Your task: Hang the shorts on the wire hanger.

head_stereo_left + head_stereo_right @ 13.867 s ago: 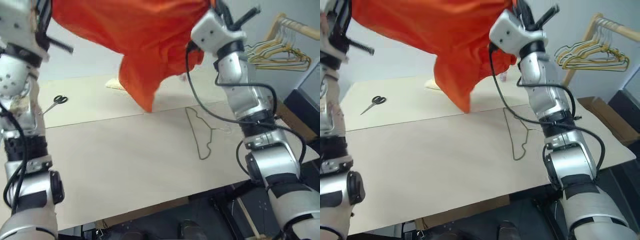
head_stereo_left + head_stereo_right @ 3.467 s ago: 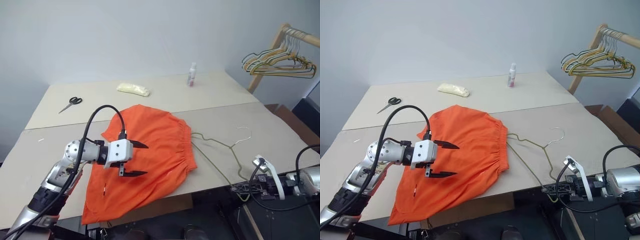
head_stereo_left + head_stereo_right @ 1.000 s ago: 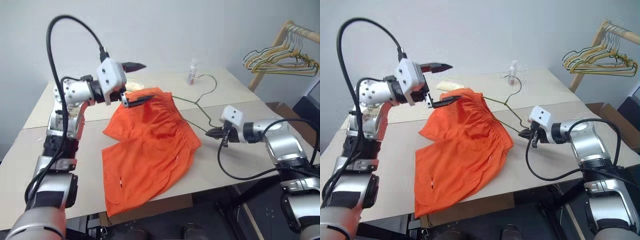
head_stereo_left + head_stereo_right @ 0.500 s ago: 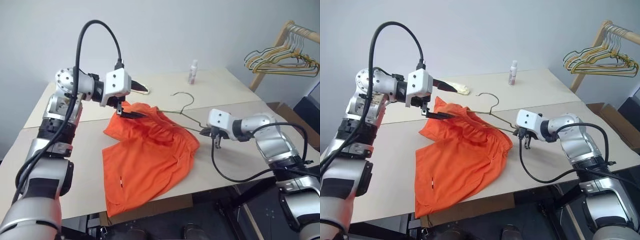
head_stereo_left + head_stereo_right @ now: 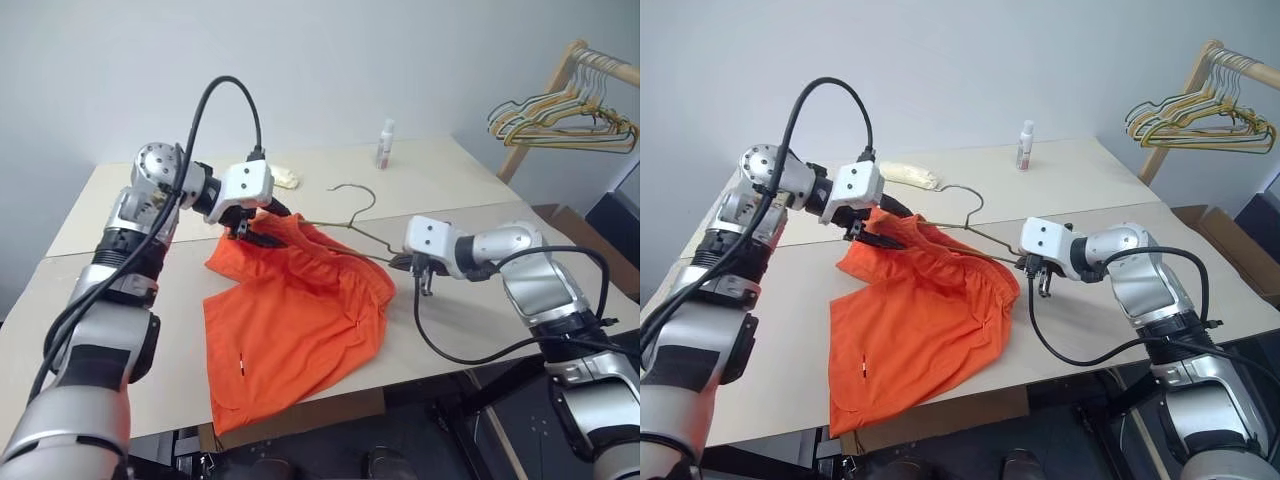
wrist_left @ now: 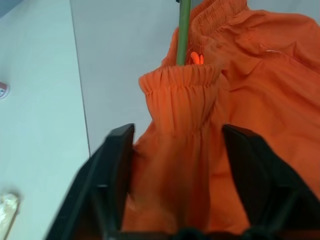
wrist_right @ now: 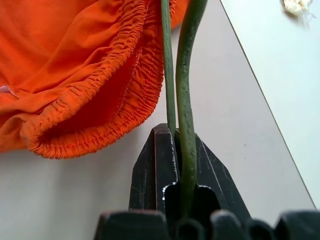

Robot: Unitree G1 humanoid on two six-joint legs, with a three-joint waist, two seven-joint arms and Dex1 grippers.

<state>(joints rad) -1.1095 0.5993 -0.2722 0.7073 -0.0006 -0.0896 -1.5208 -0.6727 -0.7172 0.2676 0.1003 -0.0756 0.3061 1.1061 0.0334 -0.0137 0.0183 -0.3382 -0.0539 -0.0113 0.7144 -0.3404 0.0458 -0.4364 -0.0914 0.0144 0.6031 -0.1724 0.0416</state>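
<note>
The orange shorts (image 5: 300, 310) lie spread on the beige table (image 5: 480, 310), with the gathered waistband raised at the far end. My left gripper (image 5: 256, 231) is down at that raised waistband. In the left wrist view its fingers (image 6: 117, 165) stand open on either side of a bunched fold of waistband (image 6: 182, 82). My right gripper (image 5: 405, 263) is shut on the wire hanger (image 5: 368, 238) at one corner. The wire (image 7: 186, 75) runs from its jaws into the waistband opening. The hook (image 5: 350, 189) rises above the shorts.
A small white bottle (image 5: 384, 146) and a pale yellow bundle (image 5: 910, 175) sit at the back of the table. A wooden rack with bunched hangers (image 5: 560, 110) stands at the far right, with a cardboard box (image 5: 1230, 235) below it.
My left gripper came down onto the waistband and its jaws narrowed around the fold. My right gripper shifted left with the hanger, and the hook moved left too.
</note>
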